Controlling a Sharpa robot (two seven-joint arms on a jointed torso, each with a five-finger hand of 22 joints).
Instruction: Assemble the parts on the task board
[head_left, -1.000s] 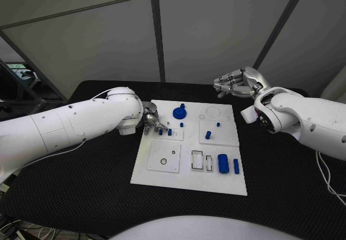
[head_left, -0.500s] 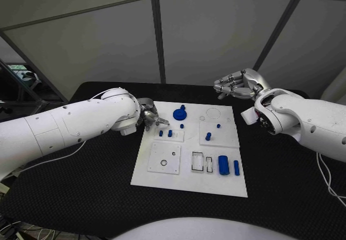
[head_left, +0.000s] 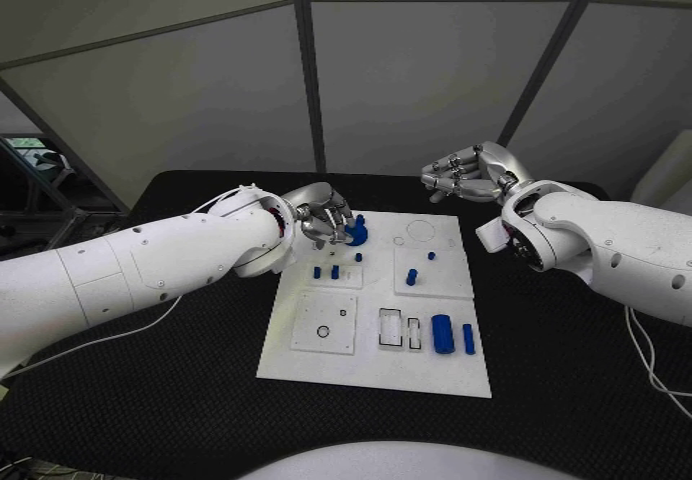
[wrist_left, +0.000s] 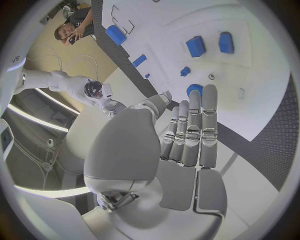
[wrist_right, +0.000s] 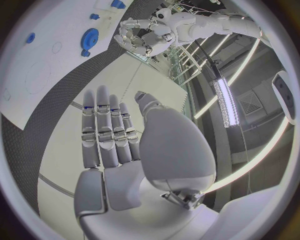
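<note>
The white task board (head_left: 372, 372) lies in the middle of the black table. A blue gear (head_left: 356, 232) stands near its far left corner. My left hand (head_left: 323, 214) hovers right beside that gear, holding nothing. In the left wrist view its straight fingers (wrist_left: 195, 131) reach almost to the gear (wrist_left: 194, 89). Two small blue pegs (head_left: 326, 270) stand nearer on the board, and a thick blue cylinder (head_left: 443, 332) lies by its right edge. My right hand (head_left: 464, 172) hangs above the table past the board's far edge, its fingers (wrist_right: 106, 131) extended and empty.
More small blue pieces (head_left: 411, 277) dot the board's right half. Two rectangular slots (head_left: 389, 325) and a square plate with a hole (head_left: 326, 322) sit on its near half. Black table (head_left: 173, 380) surrounds the board, with grey panels behind.
My left hand has moved from beside the two small pegs toward the board's far end and now sits by the blue gear. The right hand has hardly moved.
</note>
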